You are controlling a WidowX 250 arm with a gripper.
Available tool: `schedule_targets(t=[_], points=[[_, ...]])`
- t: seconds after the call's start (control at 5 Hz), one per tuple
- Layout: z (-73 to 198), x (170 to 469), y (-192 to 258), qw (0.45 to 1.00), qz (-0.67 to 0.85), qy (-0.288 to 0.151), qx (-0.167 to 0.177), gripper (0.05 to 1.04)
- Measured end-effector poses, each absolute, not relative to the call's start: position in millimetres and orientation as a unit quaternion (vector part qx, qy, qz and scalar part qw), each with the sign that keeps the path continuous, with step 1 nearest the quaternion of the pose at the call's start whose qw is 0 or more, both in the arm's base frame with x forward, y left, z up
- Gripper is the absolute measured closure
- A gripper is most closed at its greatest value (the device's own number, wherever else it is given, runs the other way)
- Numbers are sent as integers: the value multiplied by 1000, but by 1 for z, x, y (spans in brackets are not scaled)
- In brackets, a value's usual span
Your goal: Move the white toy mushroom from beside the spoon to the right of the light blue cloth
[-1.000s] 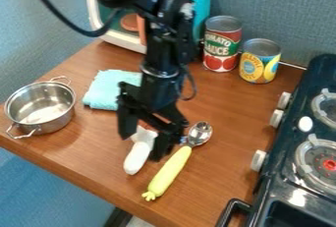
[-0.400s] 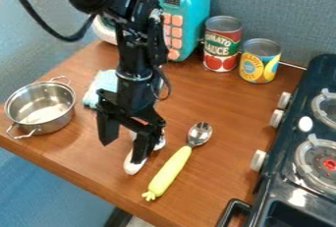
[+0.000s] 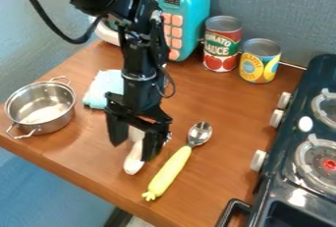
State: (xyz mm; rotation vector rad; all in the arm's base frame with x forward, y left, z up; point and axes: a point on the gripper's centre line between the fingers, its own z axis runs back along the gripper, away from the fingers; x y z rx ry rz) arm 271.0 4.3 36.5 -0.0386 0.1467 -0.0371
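The black gripper (image 3: 133, 151) stands open over the front left part of the table, fingers pointing down. Between and partly behind its fingers lies a white, rounded, elongated object (image 3: 134, 163), its upper part partly hidden; whether they touch it I cannot tell. Just right of the gripper, a spoon with a yellow handle (image 3: 171, 170) lies diagonally, its metal bowl toward the back. Left of the gripper is a silver pot (image 3: 41, 107) with two handles. A light blue cloth (image 3: 103, 88) lies behind the gripper, partly covered by the arm.
A teal toy microwave (image 3: 193, 5) stands at the back, beside a tomato sauce can (image 3: 222, 44) and a yellow can (image 3: 259, 61). Along the right side is a dark stove (image 3: 298, 164) with white knobs. The wooden table's front edge (image 3: 78, 174) runs diagonally at lower left.
The gripper has moved left from above the white object's right side, then slightly back right, staying open. More of the microwave shows. The white object, spoon and pot have not moved.
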Motion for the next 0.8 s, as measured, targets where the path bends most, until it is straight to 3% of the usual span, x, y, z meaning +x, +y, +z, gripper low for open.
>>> schedule_targets(t=[0.4, 0.8], points=[[19, 269, 6, 995, -6, 97, -24, 140], [15, 272, 8, 995, -1, 102, -20, 669]])
